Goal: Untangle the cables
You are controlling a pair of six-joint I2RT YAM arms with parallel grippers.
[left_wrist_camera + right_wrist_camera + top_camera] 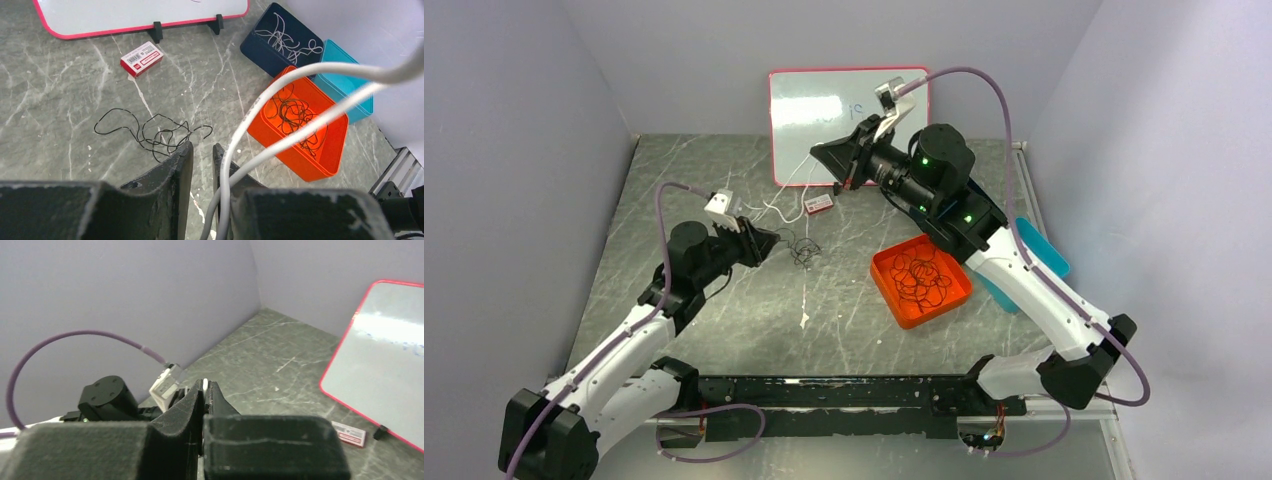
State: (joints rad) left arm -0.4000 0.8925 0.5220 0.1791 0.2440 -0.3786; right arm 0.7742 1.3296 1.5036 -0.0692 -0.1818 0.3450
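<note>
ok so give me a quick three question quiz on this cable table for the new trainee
1. Multiple choice: what colour are the cables in the orange bin? A black, B white, C red.
2. True or false: the red and white box sits inside a bin.
3. Fill in: the loose black tangle lies on the table just ahead of the ___ gripper.
Key: 1 A. 2 false, it lies on the table near the whiteboard. 3 left, meaning the left gripper.
</note>
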